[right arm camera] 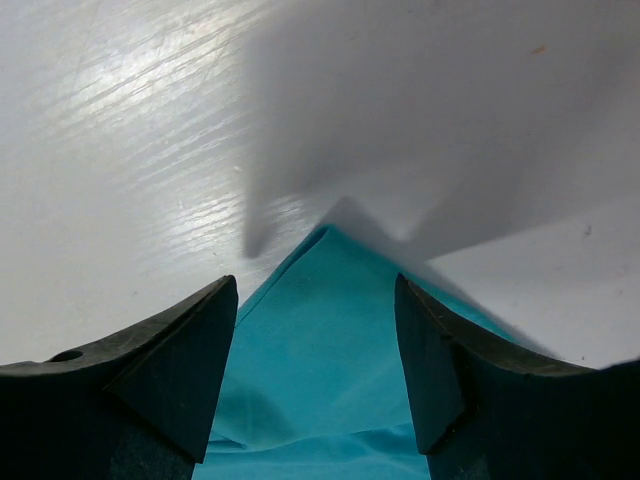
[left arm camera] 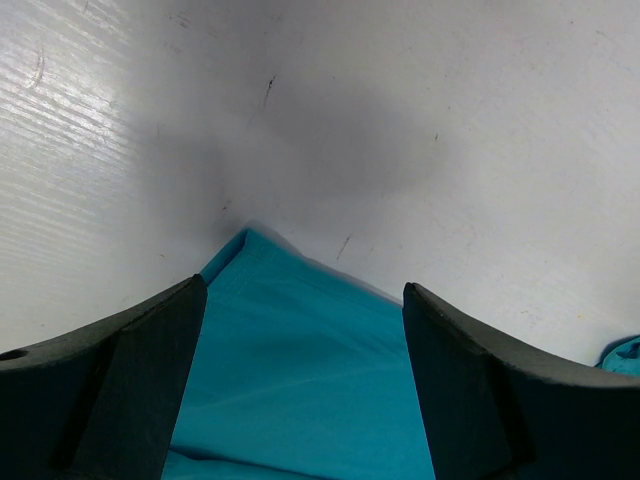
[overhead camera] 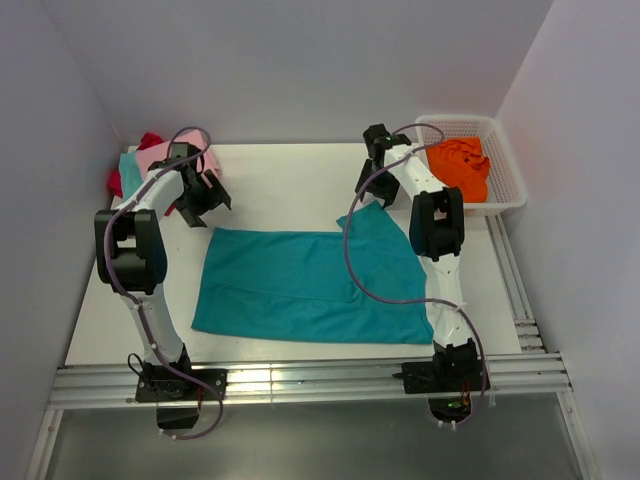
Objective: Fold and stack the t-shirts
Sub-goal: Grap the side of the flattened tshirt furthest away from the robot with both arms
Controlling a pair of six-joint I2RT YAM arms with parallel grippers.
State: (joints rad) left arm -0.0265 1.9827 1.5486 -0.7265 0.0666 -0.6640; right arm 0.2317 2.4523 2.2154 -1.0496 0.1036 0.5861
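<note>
**A:** Where is the teal shirt [overhead camera: 310, 285]?

**B:** It lies flat in the middle of the white desk [overhead camera: 280, 175] as a wide rectangle, with its far right corner rising to a peak. A pink shirt [overhead camera: 150, 155] sits piled with others at the far left. An orange shirt [overhead camera: 462, 165] lies in the basket [overhead camera: 512, 195] at the far right.

**A:** And the jaws?

**B:** The left jaws hang over the teal shirt's far left corner, and the right jaws hang over the far right peak. Both pairs stand apart with nothing held. In each wrist view a cloth corner is centred in the gap.

**A:** So the step is pinching both far corners?

**B:** Probably. To do it well, each pair should drop straight down and bite just inside the corner tip so the cloth cannot slip. Both should close at the same time, then lift evenly and carry the far edge square onto the near edge.
</note>
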